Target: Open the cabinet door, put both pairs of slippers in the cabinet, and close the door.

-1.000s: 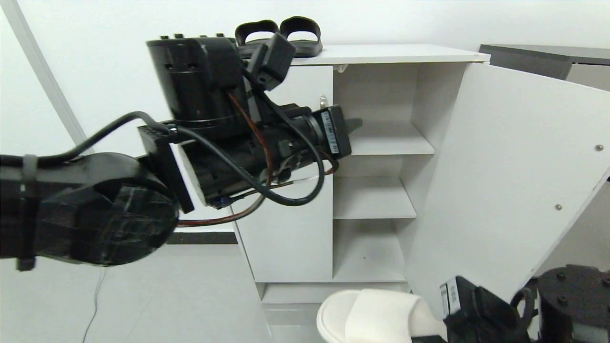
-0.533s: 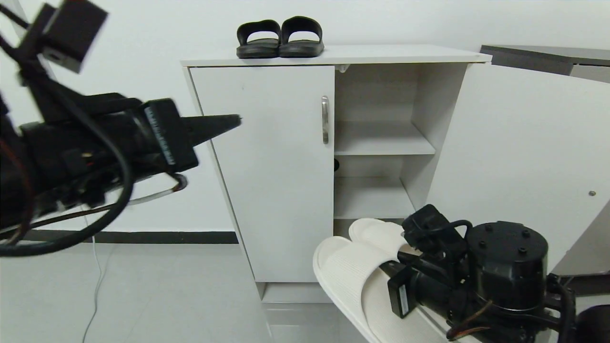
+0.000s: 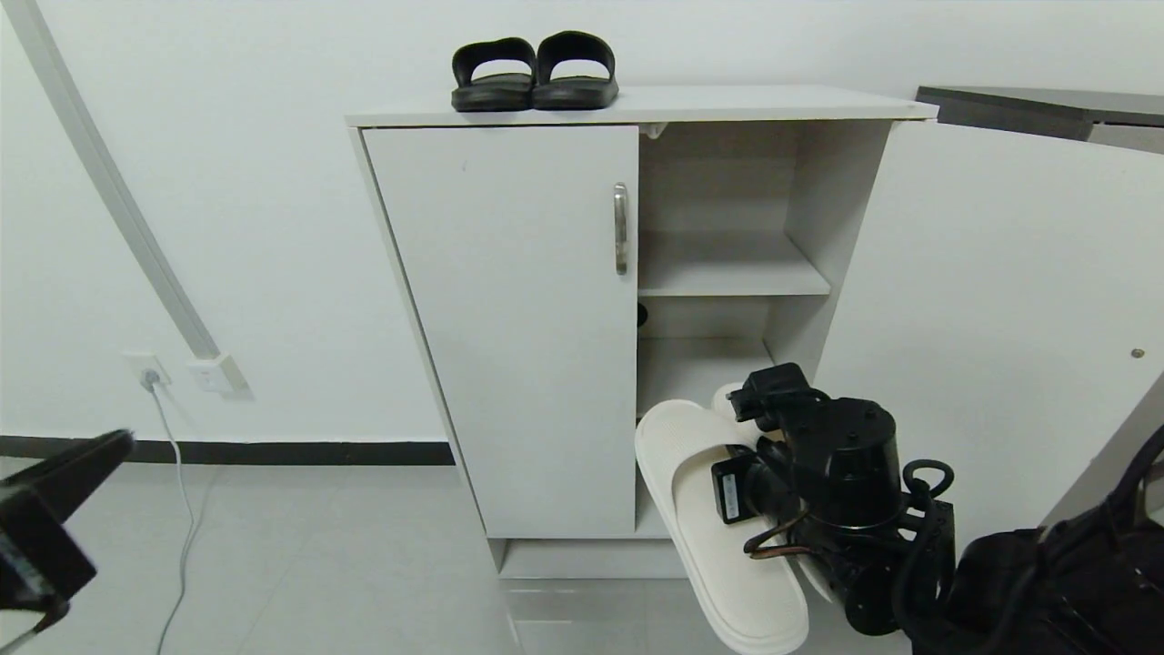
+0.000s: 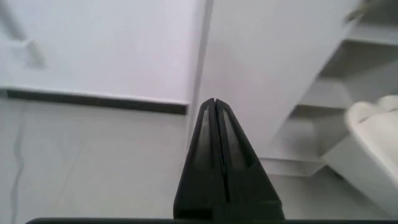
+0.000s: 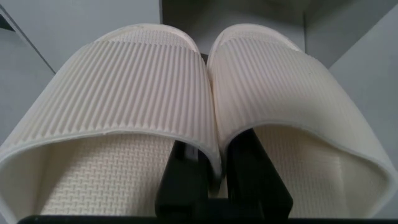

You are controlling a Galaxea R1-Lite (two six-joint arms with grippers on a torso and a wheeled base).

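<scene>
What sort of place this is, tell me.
Probably a home-style entryway, maybe a mock-up: a shelved cabinet against a bare wall, black slippers on top, white slippers held before it.

White wall [image 3: 227, 227] w/ black baseboard [image 3: 273, 452], socket [image 3: 145, 370] + cable [image 3: 185, 509], grey floor [image 3: 318, 564].

Open cabinet [image 3: 773, 102], black slippers [image 3: 535, 73] atop, white slippers [image 3: 700, 491] before.

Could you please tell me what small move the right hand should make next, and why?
Probably ease the right hand forward, carrying the white slippers into the cabinet's open side: it is shut on the pair, their toes point at the shelves, and the door stands wide open.
</scene>
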